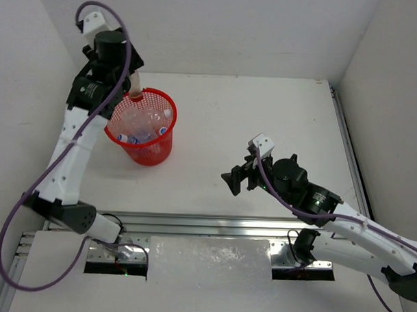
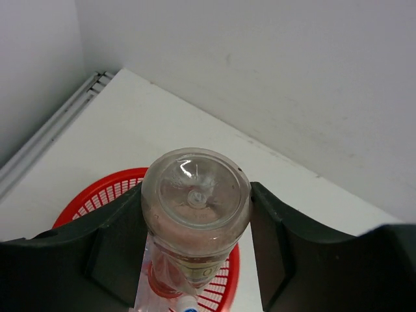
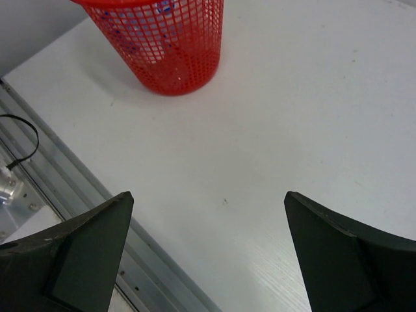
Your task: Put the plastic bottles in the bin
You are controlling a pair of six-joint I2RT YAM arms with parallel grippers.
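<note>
Overhead, left fingers (image 2: pixel 114 250) clamp a bottle (image 2: pixel 196 198) above the bin (image 2: pixel 91 195); right fingers (image 3: pixel 84 253) stand apart.

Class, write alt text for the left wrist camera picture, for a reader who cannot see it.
The left gripper holds a clear plastic bottle between its two black fingers, base toward the camera, above the red mesh bin. A white table and a pale wall lie behind.
</note>
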